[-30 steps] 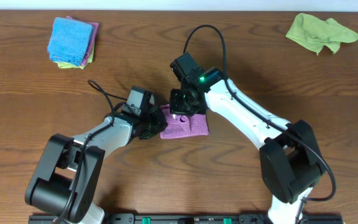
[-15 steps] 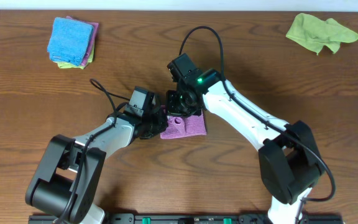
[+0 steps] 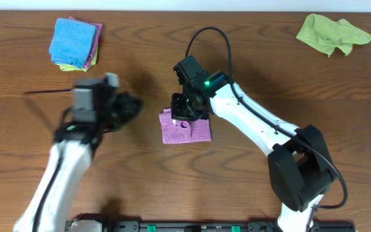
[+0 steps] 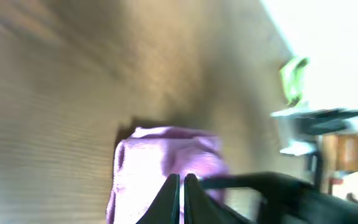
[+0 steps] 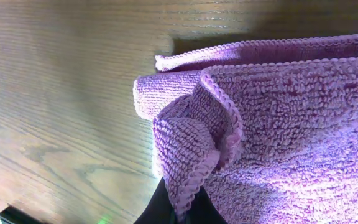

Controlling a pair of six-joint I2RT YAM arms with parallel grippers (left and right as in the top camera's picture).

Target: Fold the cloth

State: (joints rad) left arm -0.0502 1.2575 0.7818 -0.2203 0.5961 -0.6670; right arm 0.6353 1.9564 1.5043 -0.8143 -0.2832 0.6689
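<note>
While the overhead view smears the left gripper (image 3: 126, 106) into blur, well left of the folded purple terry cloth (image 3: 185, 129) on the brown wood-grain table (image 3: 250, 58), its wrist view shows the fingers (image 4: 171, 190) pressed together on nothing. Right wrist view alone: right gripper (image 5: 178, 211) pinching a looped, hem-stitched cloth fold.

Stacked folded cloths (image 3: 75, 43) lie well apart from crumpled green cloth (image 3: 332, 33).
</note>
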